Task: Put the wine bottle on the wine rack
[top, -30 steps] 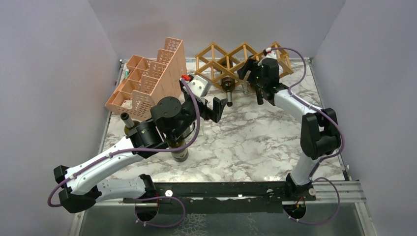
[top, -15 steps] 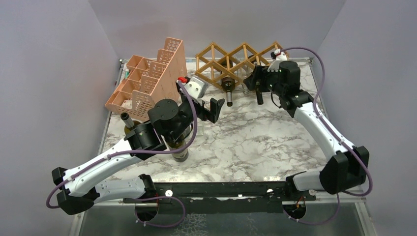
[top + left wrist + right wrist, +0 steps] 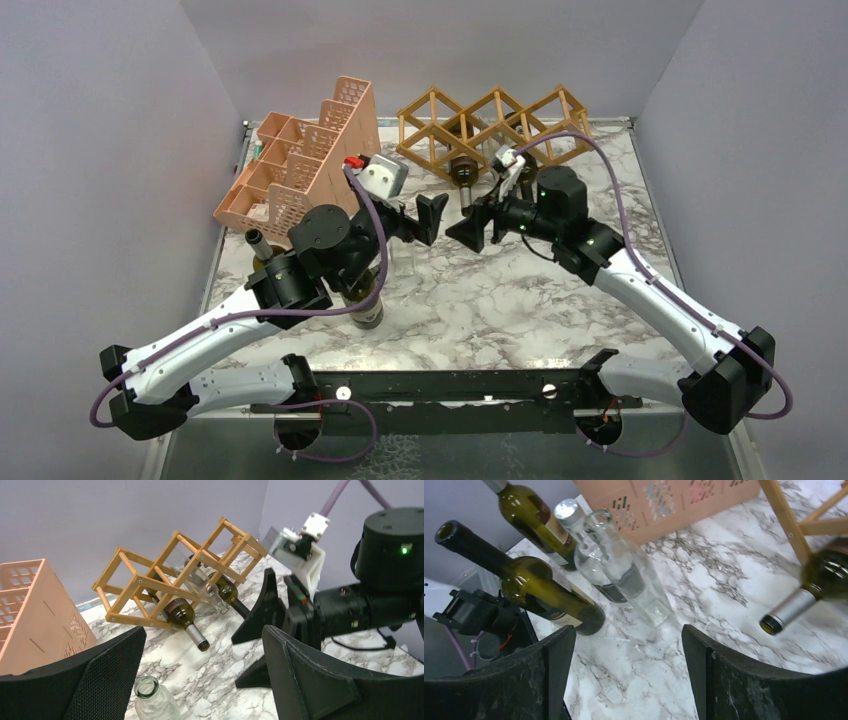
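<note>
Marbled bench between grey walls: mid-frame in the overhead view the left pincer (image 3: 418, 218) and right pincer (image 3: 474, 225) face each other, each spread wide and gripping nothing. A clear wine bottle (image 3: 631, 580) stands ahead of the right pincer, apart from it, its mouth just below the left pincer's fingers, with dark green wine bottles (image 3: 539, 590) beside it. At upper centre the wine rack (image 3: 490, 125) holds three lying bottles (image 3: 182, 617), necks poking out. A pink organizer (image 3: 300, 170) sits to its left.
</note>
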Controlling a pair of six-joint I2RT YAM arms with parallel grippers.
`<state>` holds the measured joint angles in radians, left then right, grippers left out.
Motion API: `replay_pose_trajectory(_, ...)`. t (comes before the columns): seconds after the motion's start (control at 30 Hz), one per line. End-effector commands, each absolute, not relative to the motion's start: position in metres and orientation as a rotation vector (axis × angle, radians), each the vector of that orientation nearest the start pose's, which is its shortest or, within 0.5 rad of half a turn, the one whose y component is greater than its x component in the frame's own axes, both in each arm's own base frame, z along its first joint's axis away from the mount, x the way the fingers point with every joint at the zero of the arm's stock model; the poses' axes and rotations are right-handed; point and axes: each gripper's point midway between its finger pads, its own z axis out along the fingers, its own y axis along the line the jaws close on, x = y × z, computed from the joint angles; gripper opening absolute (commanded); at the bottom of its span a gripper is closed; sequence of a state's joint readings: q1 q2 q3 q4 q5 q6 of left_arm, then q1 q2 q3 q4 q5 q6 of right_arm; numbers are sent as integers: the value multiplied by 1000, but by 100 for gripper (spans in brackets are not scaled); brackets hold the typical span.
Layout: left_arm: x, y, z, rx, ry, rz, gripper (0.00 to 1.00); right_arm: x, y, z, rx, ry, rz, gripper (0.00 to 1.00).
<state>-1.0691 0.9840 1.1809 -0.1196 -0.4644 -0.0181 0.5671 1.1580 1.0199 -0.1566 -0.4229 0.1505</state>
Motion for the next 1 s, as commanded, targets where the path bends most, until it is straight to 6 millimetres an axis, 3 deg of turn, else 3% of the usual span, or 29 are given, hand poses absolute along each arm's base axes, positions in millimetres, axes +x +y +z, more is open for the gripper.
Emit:
replay_pose_trajectory(0.0,230,-237,434,313,1425,-518,92,276,296,280,-723,1715,850,79)
replay_pose_trajectory(0.17,231,-225,435,305,1405,-468,92,278,330,281,-769,1673,768,79)
replay_pose_trajectory(0.47,237,-198,429,236,1401,-357,94,292,371,280,-815,1645,753,79)
replay_pose_trajectory(0.73,237,-174,426,194,1397,-271,94,311,394,277,-785,1637,719,78)
replay_pose_trajectory(0.87,237,-168,425,179,1396,-254,95,312,404,272,-806,1624,731,71)
replay_pose_trajectory(0.97,236,-167,425,179,1393,-257,95,309,410,268,-834,1623,743,57)
